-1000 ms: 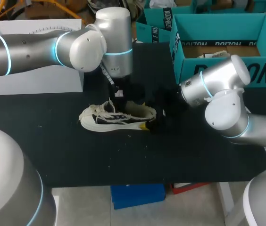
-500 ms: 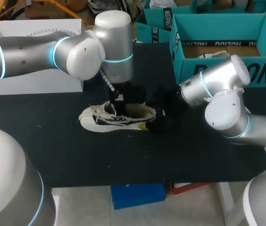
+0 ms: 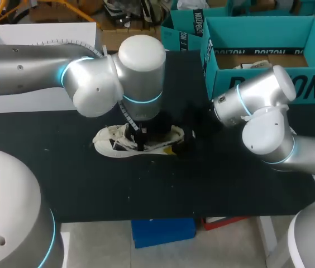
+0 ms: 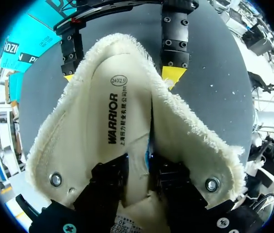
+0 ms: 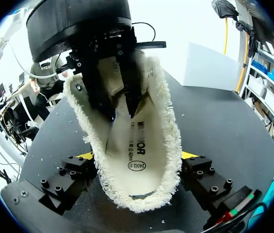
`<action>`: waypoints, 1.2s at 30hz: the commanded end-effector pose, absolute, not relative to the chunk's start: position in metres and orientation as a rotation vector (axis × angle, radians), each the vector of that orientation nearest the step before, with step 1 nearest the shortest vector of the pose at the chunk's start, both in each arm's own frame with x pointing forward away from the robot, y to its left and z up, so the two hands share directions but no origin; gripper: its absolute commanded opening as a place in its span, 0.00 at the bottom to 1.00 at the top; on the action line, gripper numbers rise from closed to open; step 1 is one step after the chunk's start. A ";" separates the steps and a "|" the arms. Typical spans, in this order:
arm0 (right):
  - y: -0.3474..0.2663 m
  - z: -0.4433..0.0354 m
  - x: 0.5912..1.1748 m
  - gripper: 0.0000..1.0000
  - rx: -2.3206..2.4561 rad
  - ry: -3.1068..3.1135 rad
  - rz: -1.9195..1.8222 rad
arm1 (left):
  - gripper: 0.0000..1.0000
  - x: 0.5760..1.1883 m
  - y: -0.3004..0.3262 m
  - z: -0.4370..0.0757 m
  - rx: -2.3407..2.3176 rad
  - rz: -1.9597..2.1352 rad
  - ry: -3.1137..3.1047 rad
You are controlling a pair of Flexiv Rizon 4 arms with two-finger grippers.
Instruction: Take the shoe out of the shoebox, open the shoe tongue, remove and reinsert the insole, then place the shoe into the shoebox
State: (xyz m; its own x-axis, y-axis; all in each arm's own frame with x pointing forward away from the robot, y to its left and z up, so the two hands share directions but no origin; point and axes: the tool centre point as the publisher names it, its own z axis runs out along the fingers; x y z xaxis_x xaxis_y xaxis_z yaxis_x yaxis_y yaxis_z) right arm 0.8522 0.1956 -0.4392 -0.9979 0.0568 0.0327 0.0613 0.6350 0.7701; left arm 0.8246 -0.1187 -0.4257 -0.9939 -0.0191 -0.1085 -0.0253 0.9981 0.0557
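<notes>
A cream and black shoe (image 3: 108,143) stands upright on the black table (image 3: 90,184). My left gripper (image 3: 141,137) reaches down into its mouth. In the left wrist view the black fingers (image 4: 109,180) stand a little apart over the printed insole (image 4: 115,121), so the gripper (image 4: 144,167) is open with nothing pinched. My right gripper (image 5: 137,158) straddles the heel, its yellow tips (image 5: 188,155) pressing both fuzzy sides, so it is shut on the shoe (image 5: 142,126). The left gripper (image 5: 120,109) shows ahead of it.
The teal shoebox (image 3: 314,86) stands open at the back right, behind my right arm, with another teal box (image 3: 182,33) beside it. A white box (image 3: 46,30) stands at the back left. The table's front half is bare black surface.
My left arm has come forward and down, from above the shoe into its mouth, and its fingers have parted. The right arm and the shoe's heel stayed put.
</notes>
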 end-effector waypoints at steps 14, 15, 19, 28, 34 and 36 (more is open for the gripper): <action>0.195 -0.442 0.854 0.00 -0.107 -2.837 -1.331 | 0.35 0.832 -0.094 -0.472 -0.095 -0.005 2.578; 0.195 -0.442 0.854 0.00 -0.107 -2.837 -1.331 | 0.35 0.834 -0.094 -0.472 -0.106 -0.023 2.569; 0.195 -0.442 0.854 0.00 -0.107 -2.837 -1.331 | 0.34 0.841 -0.096 -0.467 -0.129 -0.085 2.531; 0.195 -0.442 0.854 0.00 -0.107 -2.837 -1.331 | 0.33 0.850 -0.098 -0.455 -0.152 -0.167 2.471; 0.195 -0.442 0.854 0.00 -0.107 -2.837 -1.331 | 0.05 0.853 -0.098 -0.449 -0.159 -0.189 2.470; 0.195 -0.442 0.854 0.00 -0.107 -2.837 -1.331 | 0.00 0.853 -0.098 -0.447 -0.154 -0.194 2.493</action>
State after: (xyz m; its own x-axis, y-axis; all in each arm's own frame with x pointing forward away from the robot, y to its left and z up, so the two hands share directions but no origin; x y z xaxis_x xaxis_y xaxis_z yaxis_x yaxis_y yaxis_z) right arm 0.8529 0.1965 -0.4380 -0.9978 0.0583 0.0324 0.0621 0.6342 0.7707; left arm 0.8432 -0.1101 -0.4234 -0.8092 -0.1564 -0.5664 -0.0751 0.9835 -0.1643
